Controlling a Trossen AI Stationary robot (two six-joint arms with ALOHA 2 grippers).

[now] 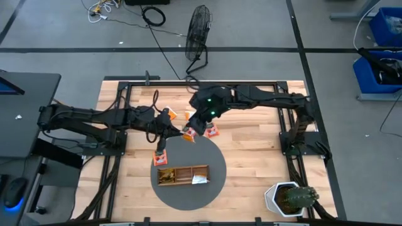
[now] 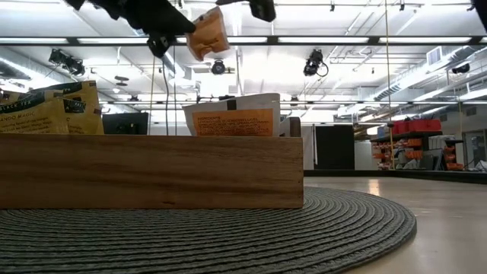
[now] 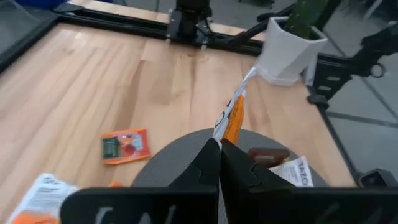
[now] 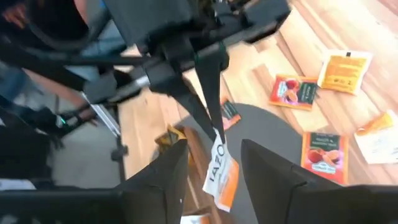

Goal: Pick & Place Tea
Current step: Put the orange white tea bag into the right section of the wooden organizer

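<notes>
Round grey woven mat [image 2: 228, 228] nearest, long wooden compartment tray [image 2: 152, 171] on it, holding yellow and orange sachets, labels partly hidden. Left gripper [image 3: 219, 149] pinches orange-white tea sachet [image 3: 231, 118] above mat. Right gripper [image 4: 214, 163] gapes beside it.

Grey floor [image 1: 50, 56] w/ dark seams, floor fan [image 1: 198, 31], blue bins [image 1: 383, 50] — ceiling strip lights [image 2: 342, 39] on
</notes>
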